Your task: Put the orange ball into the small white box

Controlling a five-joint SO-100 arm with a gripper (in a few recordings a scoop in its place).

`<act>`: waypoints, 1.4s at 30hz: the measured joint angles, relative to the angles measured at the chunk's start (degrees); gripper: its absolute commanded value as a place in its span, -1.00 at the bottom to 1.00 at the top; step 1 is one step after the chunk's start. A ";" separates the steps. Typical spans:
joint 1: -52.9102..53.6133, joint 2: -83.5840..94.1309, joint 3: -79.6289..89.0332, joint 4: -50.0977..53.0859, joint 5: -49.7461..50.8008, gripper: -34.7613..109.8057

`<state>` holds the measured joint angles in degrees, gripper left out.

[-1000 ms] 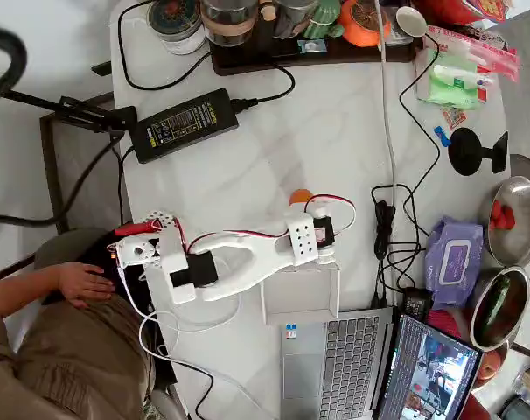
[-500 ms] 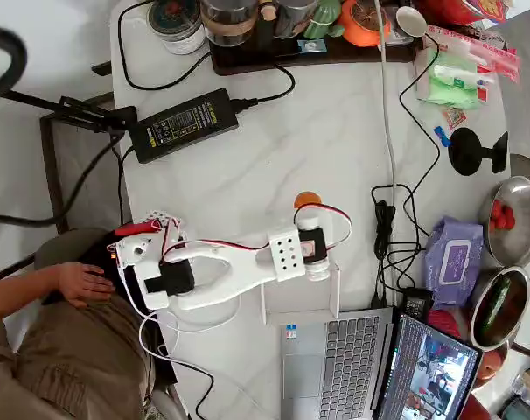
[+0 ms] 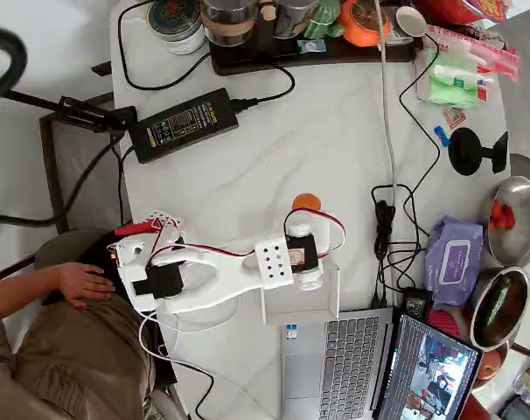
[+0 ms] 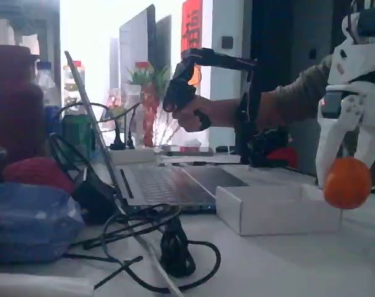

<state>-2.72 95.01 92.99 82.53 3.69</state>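
Orange ball is clamped between the white gripper fingers, held in the air just past the end wall of the small white box, not inside it. What shows of the box interior overhead looks bare. Overhead, ball peeks out beyond the gripper head; box sits against the laptop. Arm reaches out raised above the marble table.

No legible text; print on the power brick and wipes pack too small to read.
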 measured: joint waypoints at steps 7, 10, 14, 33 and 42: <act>8.00 0.00 0.00 0.00 -0.53 -0.44; 8.79 0.62 0.00 0.00 -0.62 -0.44; 9.93 4.04 0.00 0.00 -0.44 -0.44; 22.24 9.58 -0.09 3.16 -4.66 -0.44; 30.23 9.58 -0.09 3.16 -5.45 -0.44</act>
<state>27.51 104.59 92.90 85.69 -1.76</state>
